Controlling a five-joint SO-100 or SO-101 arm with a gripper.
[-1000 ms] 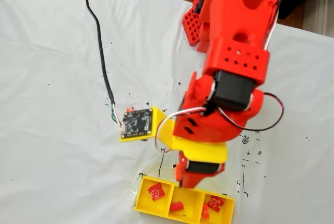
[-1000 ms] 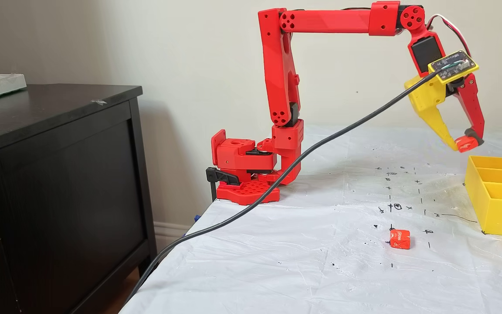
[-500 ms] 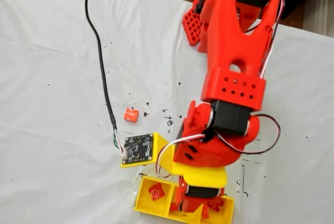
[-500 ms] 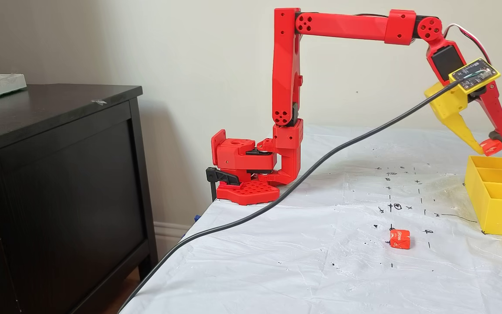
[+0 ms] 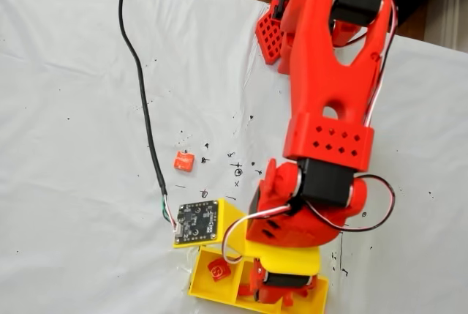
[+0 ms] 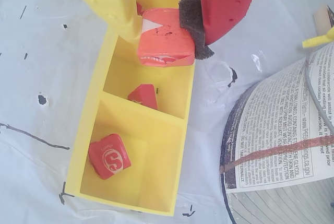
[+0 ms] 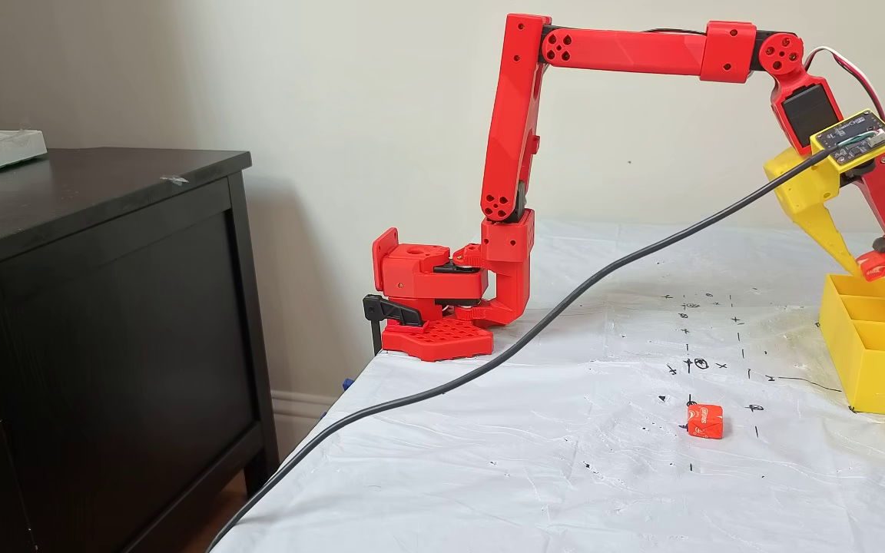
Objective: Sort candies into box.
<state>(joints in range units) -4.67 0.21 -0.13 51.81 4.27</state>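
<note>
At the top centre of the wrist view, the end effector (image 6: 166,36) is clamped on an orange-red candy (image 6: 165,40), pinched between the yellow finger on the left and the red finger's dark foam pad (image 6: 192,23) on the right. The candy hangs above the box (image 6: 87,136), over the middle or far compartment; which of the two I cannot tell from this angle. At the right edge of the side-on fixed view, the same held candy (image 7: 875,266) sits just above the box's far end (image 7: 880,361), not yet lowered inside.

Within the box, the wrist view shows a deeper red candy with a white mark (image 6: 108,156) lying in the nearest compartment at lower left, and another red candy (image 6: 143,96) in the middle one. The compartment behind the fingers is mostly hidden, so its contents are unclear.

Out on the white surface (image 7: 535,461), one orange-red candy (image 7: 705,422) lies loose, well apart from the box; it also shows left of centre in the top-down fixed view (image 5: 183,161).

By my reading, the task is well past halfway: some candies are binned, one awaits release, and one remains to be fetched.
</note>
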